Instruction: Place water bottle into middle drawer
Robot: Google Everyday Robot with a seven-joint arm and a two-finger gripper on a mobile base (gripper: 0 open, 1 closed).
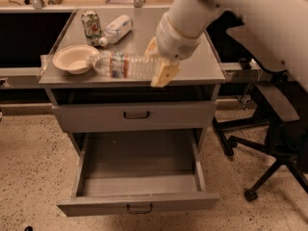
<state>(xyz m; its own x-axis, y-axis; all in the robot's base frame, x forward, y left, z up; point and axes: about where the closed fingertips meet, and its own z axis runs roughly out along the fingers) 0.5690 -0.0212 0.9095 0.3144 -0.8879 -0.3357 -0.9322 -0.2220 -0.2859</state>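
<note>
The water bottle [122, 65] is a clear crinkled bottle with a thin reddish-white band. It is held sideways in the air over the front of the cabinet top, cap end to the left near the bowl. My gripper [156, 64] is shut on the water bottle's right end, with one cream finger [163, 74] in front of it. The white arm reaches in from the upper right. The middle drawer [137, 174] is pulled open below, grey and empty, with a small dark handle [139, 208] on its front.
On the grey cabinet top [197, 57] stand a cream bowl [72, 58], a soda can [91, 27] and a lying bottle with a large white label [117, 29]. A shut drawer front [136, 115] sits above the open one. An office chair [276, 119] stands to the right.
</note>
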